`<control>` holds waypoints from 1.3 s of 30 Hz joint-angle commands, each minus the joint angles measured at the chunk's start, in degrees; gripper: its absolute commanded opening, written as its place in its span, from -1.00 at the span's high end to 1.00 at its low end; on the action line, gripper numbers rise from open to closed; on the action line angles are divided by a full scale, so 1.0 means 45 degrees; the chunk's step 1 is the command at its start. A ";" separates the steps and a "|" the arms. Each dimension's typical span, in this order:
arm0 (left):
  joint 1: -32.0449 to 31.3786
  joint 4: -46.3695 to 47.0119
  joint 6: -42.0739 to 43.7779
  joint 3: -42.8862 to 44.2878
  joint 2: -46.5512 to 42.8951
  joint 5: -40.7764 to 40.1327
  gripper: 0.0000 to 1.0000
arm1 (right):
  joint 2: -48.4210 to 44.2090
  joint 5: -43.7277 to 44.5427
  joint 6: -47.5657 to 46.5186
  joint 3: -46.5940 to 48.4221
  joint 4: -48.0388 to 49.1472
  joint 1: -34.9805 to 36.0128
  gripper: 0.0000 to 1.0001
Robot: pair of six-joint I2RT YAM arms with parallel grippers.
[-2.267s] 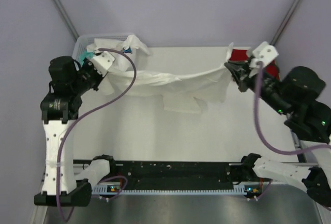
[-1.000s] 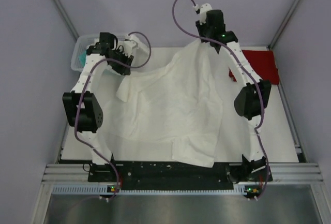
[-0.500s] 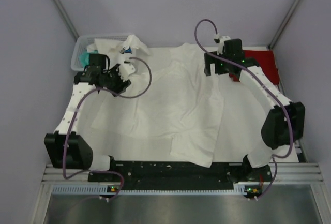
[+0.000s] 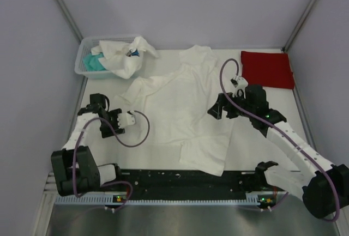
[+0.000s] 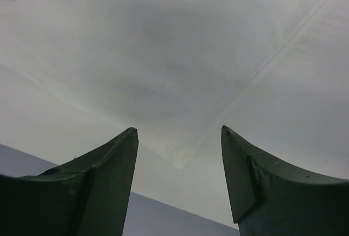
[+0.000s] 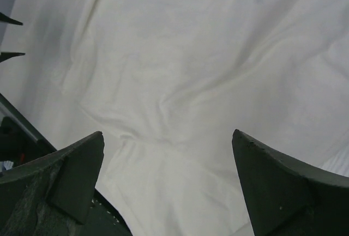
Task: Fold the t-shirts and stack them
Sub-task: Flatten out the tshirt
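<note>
A large white t-shirt [image 4: 180, 102] lies spread and wrinkled across the middle of the table, its lower part reaching the near edge. My left gripper [image 4: 130, 119] is open low by the shirt's left edge. The left wrist view shows a cloth corner [image 5: 182, 158] between the parted fingers [image 5: 103, 176], which hold nothing. My right gripper [image 4: 216, 108] hovers wide open over the shirt's right side, with rumpled white cloth [image 6: 180, 72] below its fingers [image 6: 283, 187]. A folded red t-shirt [image 4: 267, 68] lies at the far right. More white and teal t-shirts [image 4: 117, 56] are heaped at the far left.
A small white plastic basket [image 4: 83, 61] at the far left corner holds the heaped shirts. A black rail [image 4: 180, 184] with the arm bases runs along the near edge. Purple cables loop from both wrists over the table.
Both arms have drawn back from the table's far side toward the near side and opened. The white shirt, held stretched before, now lies released on the table.
</note>
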 commanded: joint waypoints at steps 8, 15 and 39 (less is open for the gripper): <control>0.2490 0.1414 0.3250 0.0896 0.2943 0.0269 -0.32 | -0.2566 0.1839 0.4224 -0.0401 -0.0293 -0.0285 -0.40; 0.2823 0.2037 0.3836 0.0135 0.3393 -0.0454 -0.33 | -0.0554 0.7345 0.6606 0.1069 -0.6790 0.2268 -0.59; 0.2804 0.2628 0.2842 -0.0942 0.1032 0.1926 1.00 | 0.4586 0.5048 0.8954 -0.1235 -0.3026 0.6786 0.44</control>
